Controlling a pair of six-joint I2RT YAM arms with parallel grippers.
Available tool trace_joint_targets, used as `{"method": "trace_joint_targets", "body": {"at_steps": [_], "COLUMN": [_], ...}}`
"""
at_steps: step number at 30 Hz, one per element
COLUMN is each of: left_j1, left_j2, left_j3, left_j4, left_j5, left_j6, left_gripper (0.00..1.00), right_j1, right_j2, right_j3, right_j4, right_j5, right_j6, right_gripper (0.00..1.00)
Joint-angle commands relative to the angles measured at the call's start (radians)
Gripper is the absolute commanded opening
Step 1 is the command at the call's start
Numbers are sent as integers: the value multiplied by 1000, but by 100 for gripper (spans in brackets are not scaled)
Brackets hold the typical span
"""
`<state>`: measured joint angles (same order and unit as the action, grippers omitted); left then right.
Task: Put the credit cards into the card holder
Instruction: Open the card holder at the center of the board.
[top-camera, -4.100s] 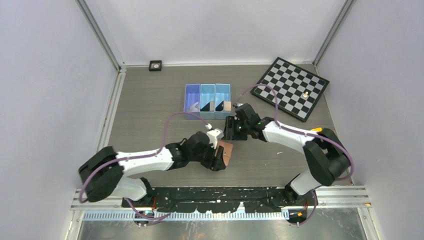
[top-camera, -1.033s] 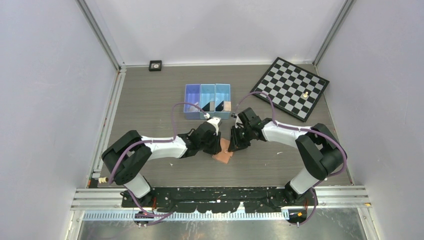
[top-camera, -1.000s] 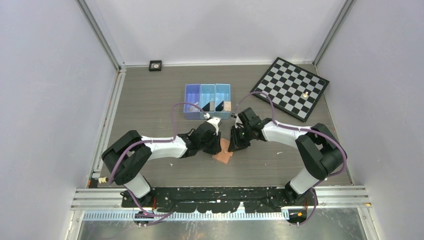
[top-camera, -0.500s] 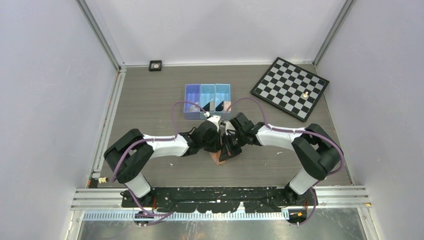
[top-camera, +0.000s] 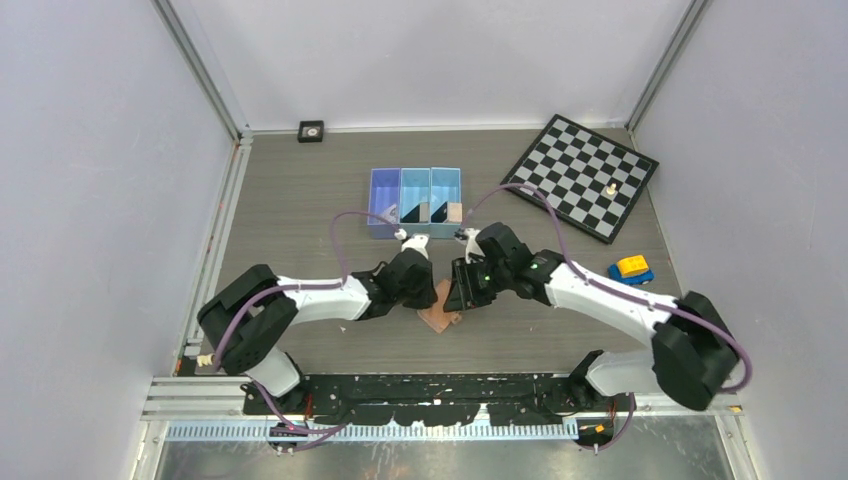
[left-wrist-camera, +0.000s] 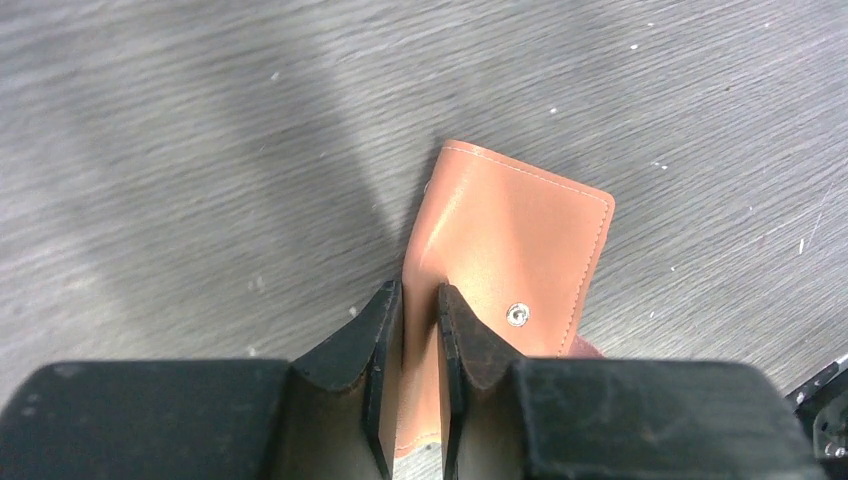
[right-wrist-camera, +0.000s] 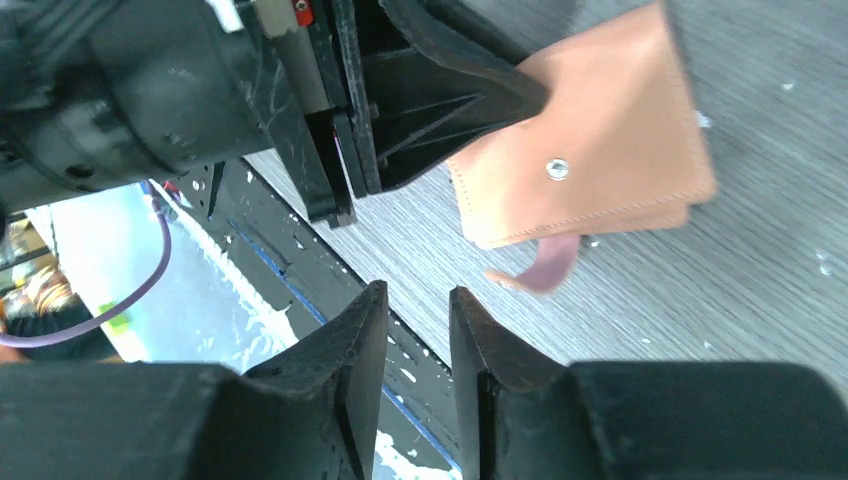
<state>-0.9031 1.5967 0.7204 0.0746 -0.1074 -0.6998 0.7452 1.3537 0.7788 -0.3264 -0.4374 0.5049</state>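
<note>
Top external view: both arms work on the near side of the three-compartment blue bin (top-camera: 383, 195), which serves as the reference for all positions. The right arm (top-camera: 600, 295) has swung its elbow outward in the last half second. This uncovers a yellow-and-blue toy car (top-camera: 630, 268) to the right of the bin and nearer than it. The left arm (top-camera: 310, 295) has moved down to the holder. Count, by size: one table (top-camera: 300, 220); one chessboard (top-camera: 580, 175) to the right of the bin; one bin; one card holder (top-camera: 437, 318), lying on the table nearer than the bin and apart from it. The left gripper (left-wrist-camera: 417, 292) is clamped on one leather edge of the holder, jaws nearly closed with the leather between them. The right gripper (right-wrist-camera: 417, 295) has backed off the holder; its jaws stand slightly parted and hold nothing. The snap tab (right-wrist-camera: 545, 268) hangs loose, yet the holder is still folded. Judgement: the holder is unfastened but not yet spread, and no card is in transit. Two credit cards (top-camera: 411, 211) show in the bin, one in the middle compartment and one in the right; a cable partly hides the left compartment. One tan block (top-camera: 454, 212) sits in the right compartment. One chess piece (top-camera: 611, 187) stands on the chessboard.
</note>
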Motion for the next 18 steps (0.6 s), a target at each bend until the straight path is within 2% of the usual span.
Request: {"method": "trace_joint_targets", "body": {"at_steps": [1, 3, 5, 9, 13, 18], "left_j1": [1, 1, 0, 0, 0, 0], "left_j2": [-47, -93, -140, -212, -247, -268], "left_j3": [-116, -154, -182, -173, -145, -128], "left_j4": [-140, -87, -57, -101, -161, -198], "left_j5": [-55, -22, 7, 24, 19, 7], "left_j6": [-112, -155, -179, -179, -137, -100], "left_gripper": [0, 4, 12, 28, 38, 46], "right_j1": [11, 10, 10, 33, 124, 222], "right_j2": [-127, -168, -216, -298, -292, -183], "right_j3": [-26, -41, -75, -163, -172, -137], "right_j4": [-63, -74, -49, 38, 49, 68], "right_j5": [197, 244, 266, 283, 377, 507], "right_j6": [108, 185, 281, 442, 523, 585], "right_gripper": [39, 46, 54, 64, 67, 67]}}
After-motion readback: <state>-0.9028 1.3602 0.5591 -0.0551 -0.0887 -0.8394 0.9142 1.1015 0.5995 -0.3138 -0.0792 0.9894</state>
